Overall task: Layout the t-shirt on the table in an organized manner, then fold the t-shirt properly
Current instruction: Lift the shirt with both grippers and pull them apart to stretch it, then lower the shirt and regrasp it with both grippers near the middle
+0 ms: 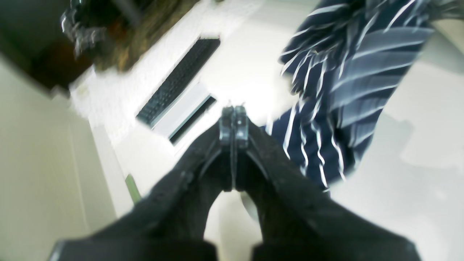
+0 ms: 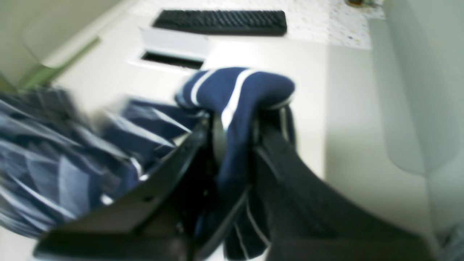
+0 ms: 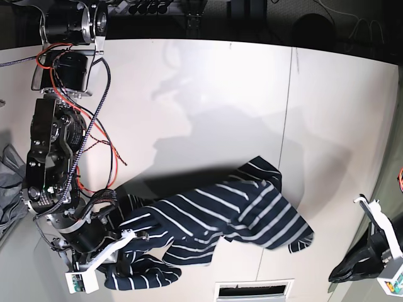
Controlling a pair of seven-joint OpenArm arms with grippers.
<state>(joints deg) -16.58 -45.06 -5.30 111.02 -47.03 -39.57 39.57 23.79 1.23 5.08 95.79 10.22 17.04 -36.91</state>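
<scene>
while i read the three views, the legend runs as follows.
shirt position: the t-shirt lies bunched and twisted on the near part of the bench, one end gathered up at my right arm, the other trailing toward the seam.
right end effector: clamped on a fold of striped cloth, which bulges over the tips.
left end effector: pressed together with nothing between, well apart from the shirt at the bench edge in the base view.
handling: i judge the fabric light, limp and prone to drape; it will not hold a shape when lifted and may drag or twist.
where to hold: i would take a hem corner or a shoulder seam, one per arm, so it spreads flat.
also present: keyboard beyond the bench slot.
</scene>
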